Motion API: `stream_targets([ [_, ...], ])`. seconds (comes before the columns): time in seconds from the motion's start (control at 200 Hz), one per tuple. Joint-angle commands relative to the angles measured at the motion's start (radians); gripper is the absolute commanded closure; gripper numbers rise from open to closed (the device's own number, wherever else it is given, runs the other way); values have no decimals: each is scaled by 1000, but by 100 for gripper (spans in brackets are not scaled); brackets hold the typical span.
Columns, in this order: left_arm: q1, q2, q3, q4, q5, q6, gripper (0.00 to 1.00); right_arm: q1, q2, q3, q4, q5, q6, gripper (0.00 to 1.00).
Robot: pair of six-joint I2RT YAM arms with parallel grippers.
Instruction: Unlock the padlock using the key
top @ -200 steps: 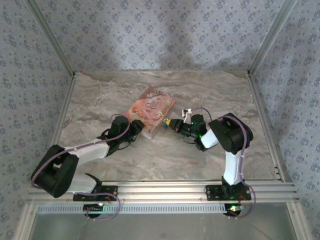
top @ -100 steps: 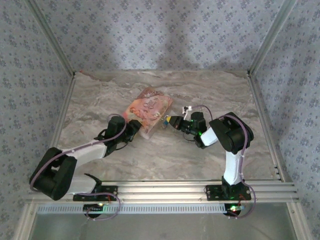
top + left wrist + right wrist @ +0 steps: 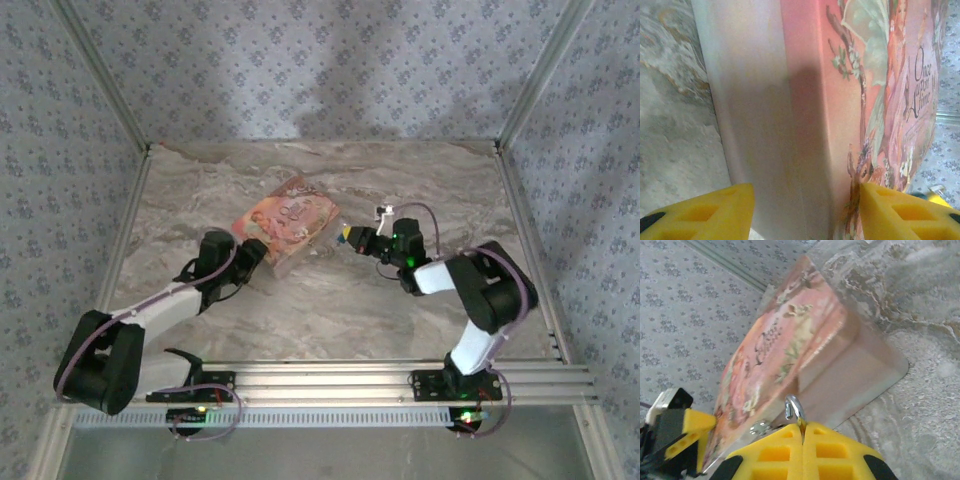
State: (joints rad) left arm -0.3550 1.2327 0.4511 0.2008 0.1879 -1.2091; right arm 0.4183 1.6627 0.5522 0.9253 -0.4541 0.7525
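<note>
My left tool (image 3: 256, 256) clamps the near end of the pink box (image 3: 285, 222) on the desk (image 3: 420, 180). My right tool (image 3: 803, 426) is pinched closed on the padlock (image 3: 794, 409), whose silvery part pokes out just beside the box's edge.

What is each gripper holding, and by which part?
Left gripper grips the pink box across its near edge. Right gripper is shut on a small silvery loop, pinched at its base; key or shackle unclear.
</note>
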Motion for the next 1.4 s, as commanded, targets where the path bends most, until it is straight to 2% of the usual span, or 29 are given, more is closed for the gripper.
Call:
stream_targets([
  [0.0, 51, 37, 19, -119, 6, 70, 43, -4, -145, 16, -320, 4, -191, 100],
  [0.255, 137, 192, 127, -105, 82, 177, 42, 15, -326, 139, -934, -64, -426, 100],
  [0.47, 152, 279, 231, -118, 96, 280, 39, 46, -336, 172, -1182, -72, -469, 100],
  [0.69, 152, 228, 276, -169, 79, 345, 28, 59, -264, 186, -1210, -74, -479, 100],
  [0.999, 157, -11, 261, -272, 4, 382, 18, 61, -147, 215, -1172, -88, -482, 100],
  [1.324, 166, -237, 158, -248, -13, 391, 9, 58, -60, 218, -1121, -121, -467, 100],
  [1.394, 170, -254, 150, -260, -14, 390, 9, 56, -56, 213, -1116, -113, -464, 92],
])
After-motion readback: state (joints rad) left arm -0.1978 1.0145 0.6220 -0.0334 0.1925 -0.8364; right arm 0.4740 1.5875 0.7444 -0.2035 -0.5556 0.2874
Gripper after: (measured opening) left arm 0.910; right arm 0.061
